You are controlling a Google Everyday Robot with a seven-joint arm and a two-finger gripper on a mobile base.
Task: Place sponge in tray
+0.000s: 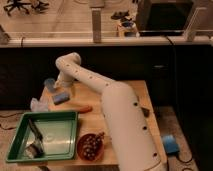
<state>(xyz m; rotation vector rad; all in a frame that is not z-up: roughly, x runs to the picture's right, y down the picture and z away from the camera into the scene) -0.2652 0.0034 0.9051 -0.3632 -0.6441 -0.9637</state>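
Hand (63,89) at far left of tabletop (137,95), well above sponge (60,98) height. Jaws apart, gripping nothing. Contact with sponge: none. Arm (120,120) runs from near right up across tabletop, elbow bent above hand. Sponge flat on tabletop, outside tray (60,132), just past its far rim. Cup (50,84) left of hand, farther back. Cloth (37,105) left of sponge. Orange item (81,108) right of sponge, near tray's far right corner. Bowl (90,146) just right of tray, near edge. Dark utensils (35,135) inside tray.

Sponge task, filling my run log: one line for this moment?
phase: pre-grasp | gripper: open, well above sponge height | sponge: on table, outside tray
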